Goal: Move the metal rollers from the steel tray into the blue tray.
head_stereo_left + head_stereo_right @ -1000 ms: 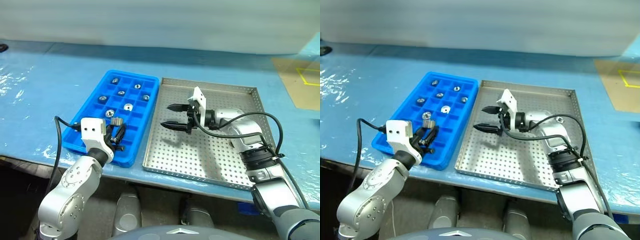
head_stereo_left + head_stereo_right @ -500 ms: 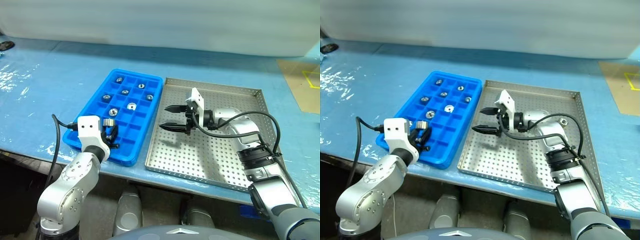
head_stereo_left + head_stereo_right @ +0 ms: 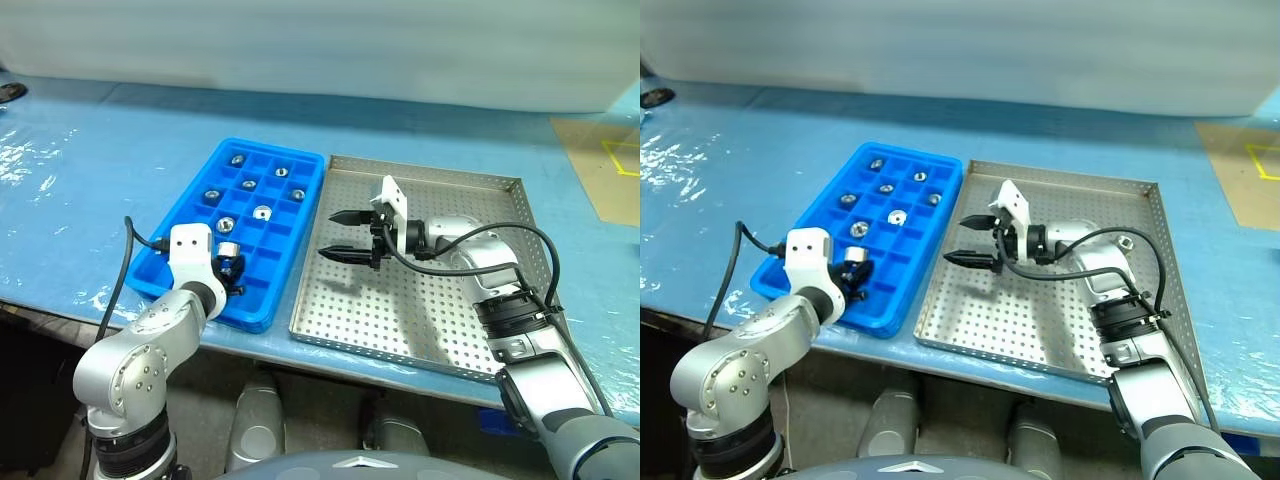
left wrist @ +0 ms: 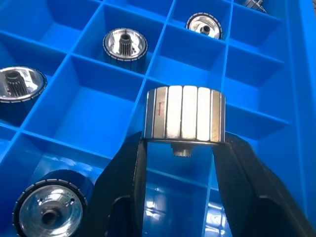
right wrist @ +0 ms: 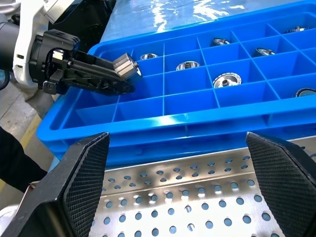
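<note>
My left gripper (image 4: 180, 148) hangs over the near left corner of the blue tray (image 3: 305, 222), its two black fingers (image 4: 123, 182) pinching a metal roller (image 4: 183, 114) by its ribbed side, the roller held on edge just above the compartments with a small stub showing beneath it; I see the same roller at my fingertips in the head view (image 3: 229, 250). The blue tray lies on the blue-covered bench (image 3: 90, 170), its long right edge just beside the left edge of the steel tray (image 3: 510, 215); six more metal rollers already sit in its cells, one to a cell, toward the far half: one at the far left corner (image 3: 238, 158), one just right of it (image 3: 283, 170), one in the middle column (image 3: 249, 184), one by the left wall (image 3: 211, 194), one by the right wall (image 3: 298, 194), one flatter and brighter nearer me (image 3: 262, 211), and another beside my left fingers (image 3: 226, 224). To the right, my right gripper (image 3: 338, 234) hovers over the left part of the steel tray, pointing toward the blue tray; its fingers (image 5: 79, 173) are spread wide with nothing between them; the perforated floor I can see around my right arm carries one roller, just beyond the arm.
</note>
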### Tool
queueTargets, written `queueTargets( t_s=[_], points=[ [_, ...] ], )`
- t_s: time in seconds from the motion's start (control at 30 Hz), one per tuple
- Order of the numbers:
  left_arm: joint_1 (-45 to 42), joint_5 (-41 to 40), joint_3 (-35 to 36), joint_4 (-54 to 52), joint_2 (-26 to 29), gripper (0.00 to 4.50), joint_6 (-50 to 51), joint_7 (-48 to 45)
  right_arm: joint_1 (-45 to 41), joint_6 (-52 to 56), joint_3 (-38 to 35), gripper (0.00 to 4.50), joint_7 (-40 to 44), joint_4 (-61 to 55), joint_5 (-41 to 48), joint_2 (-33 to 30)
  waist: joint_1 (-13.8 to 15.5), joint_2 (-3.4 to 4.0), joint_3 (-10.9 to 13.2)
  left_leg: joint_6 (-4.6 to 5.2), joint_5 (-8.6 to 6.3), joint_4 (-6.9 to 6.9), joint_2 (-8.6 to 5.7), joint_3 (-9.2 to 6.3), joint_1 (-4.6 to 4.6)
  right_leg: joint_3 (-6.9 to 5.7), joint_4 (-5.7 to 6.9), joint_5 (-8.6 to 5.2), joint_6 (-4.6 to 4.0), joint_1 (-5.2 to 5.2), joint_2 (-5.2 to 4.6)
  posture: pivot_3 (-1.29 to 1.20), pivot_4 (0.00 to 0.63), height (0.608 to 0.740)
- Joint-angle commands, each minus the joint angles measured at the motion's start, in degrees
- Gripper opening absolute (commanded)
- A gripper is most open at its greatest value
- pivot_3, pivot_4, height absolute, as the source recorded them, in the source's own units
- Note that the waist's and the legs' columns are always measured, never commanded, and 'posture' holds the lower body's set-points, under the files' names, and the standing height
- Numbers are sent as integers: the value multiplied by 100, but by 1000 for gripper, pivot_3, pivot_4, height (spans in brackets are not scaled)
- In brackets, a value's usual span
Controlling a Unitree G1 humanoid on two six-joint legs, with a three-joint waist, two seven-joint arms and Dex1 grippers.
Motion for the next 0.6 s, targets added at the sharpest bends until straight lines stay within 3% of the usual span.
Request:
queueTargets(
  t_s=[0.03,0.4,0.6],
  points=[
    [-216,131,185,-117,-55,1625,333,5,-63,-66,-88,4500,-2,-216,64,19,0,0,0,0,0,0,0,-1,0,0,0,0,0,0,0,358,150,740],
    [-787,656,459,-39,-292,1625,1167,-178,-8,-55,-100,4500,-85,-292,79,46,-5,0,0,1,0,2,0,-2,-2,-1,-1,0,0,0,-1,352,150,740],
    [-876,703,506,59,-388,3485,1173,-357,11,-57,-112,4500,-130,-311,83,50,-8,0,0,2,0,1,-1,-2,-3,-2,-1,0,0,0,-1,340,150,740]
  ],
)
